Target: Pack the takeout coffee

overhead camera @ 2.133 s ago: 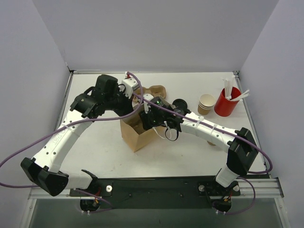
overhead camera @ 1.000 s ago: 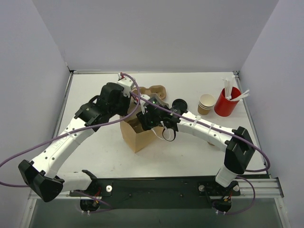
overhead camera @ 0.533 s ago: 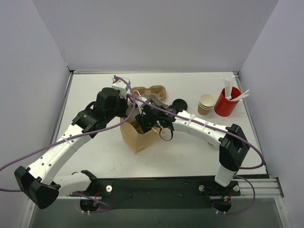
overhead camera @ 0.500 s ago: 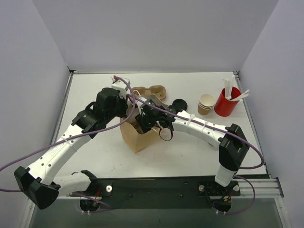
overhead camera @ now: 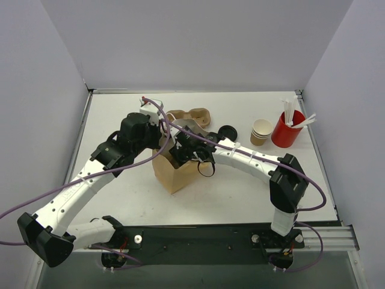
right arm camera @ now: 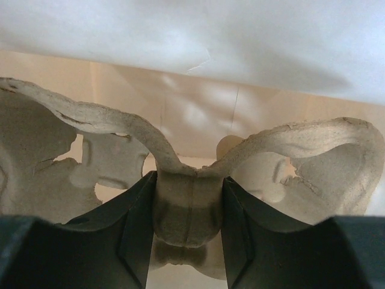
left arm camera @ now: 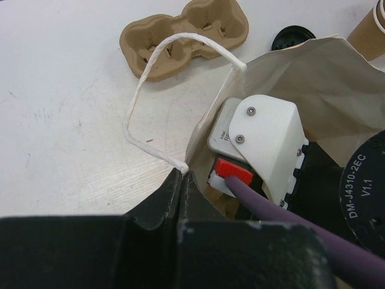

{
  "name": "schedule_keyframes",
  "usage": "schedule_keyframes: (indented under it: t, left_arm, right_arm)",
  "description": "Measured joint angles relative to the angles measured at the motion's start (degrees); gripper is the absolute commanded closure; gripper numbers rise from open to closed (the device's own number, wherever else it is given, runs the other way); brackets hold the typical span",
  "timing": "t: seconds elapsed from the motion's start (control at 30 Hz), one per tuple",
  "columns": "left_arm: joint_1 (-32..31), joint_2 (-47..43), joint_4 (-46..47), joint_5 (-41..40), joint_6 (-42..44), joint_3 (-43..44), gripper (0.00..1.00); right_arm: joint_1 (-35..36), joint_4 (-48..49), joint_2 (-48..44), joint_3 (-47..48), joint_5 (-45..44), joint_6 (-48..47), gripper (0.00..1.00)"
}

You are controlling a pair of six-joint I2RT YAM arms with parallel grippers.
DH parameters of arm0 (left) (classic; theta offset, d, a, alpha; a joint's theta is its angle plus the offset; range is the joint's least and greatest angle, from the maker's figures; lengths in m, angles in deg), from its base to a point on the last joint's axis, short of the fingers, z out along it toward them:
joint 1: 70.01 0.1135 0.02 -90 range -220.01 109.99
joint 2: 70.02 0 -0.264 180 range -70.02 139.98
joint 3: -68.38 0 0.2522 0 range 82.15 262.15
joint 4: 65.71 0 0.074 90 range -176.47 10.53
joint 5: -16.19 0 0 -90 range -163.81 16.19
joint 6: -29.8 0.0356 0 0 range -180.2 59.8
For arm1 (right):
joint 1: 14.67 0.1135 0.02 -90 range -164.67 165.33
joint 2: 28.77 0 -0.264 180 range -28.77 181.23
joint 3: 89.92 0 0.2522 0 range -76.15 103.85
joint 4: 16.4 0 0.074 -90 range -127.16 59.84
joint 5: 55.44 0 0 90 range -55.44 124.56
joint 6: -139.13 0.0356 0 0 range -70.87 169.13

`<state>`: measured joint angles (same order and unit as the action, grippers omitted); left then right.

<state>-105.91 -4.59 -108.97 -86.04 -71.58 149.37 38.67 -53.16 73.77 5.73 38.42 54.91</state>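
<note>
A round black lid shows against the table [overhead camera: 234, 195] to the right of the paper bag [overhead camera: 173, 173] [left arm camera: 313, 78] and a little behind it, not touching it. From above the right arm covers the area just below the lid, and in the left wrist view the bag's rim cuts off its lower part, so whether there is a cup under it cannot be made out.

Inside the bag, the right gripper [right arm camera: 187, 188] pinches the middle ridge of a pulp carrier [right arm camera: 114, 123], a finger on each side. Its two cup wells run off the frame edges. The left gripper [left arm camera: 182, 179] has its jaws pressed together on the bag's rim, at the foot of the white twisted handle [left arm camera: 139, 102].

The black motor housing [left arm camera: 364, 180] of the right arm, over the bag's mouth, reads "DM-J4310-2EC V1.1". A grey label beside it is mostly hidden and unreadable.

Behind the bag lies a second carrier [overhead camera: 191, 114] [left arm camera: 186, 30]. Right of the bag, beyond the lid, stand a stack of pale cups [overhead camera: 261, 131] and a red cup [overhead camera: 285, 131] holding white sticks
</note>
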Motion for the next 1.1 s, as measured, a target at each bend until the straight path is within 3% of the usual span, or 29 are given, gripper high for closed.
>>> schedule_keyframes:
  t: [0.57, 1.1]
  left_arm:
    - [0.1, -0.5, 1.5, 1.7, 0.1, -0.7, 1.0]
    - [0.0, -1.2, 3.5, 3.2, -0.3, -0.9, 1.0]
  right_arm:
    - [0.0, -7.4, 0.3, 3.6, 0.0, -0.1, 0.31]
    - [0.0, -15.0, 0.9, 11.8, 0.0, 0.3, 0.16]
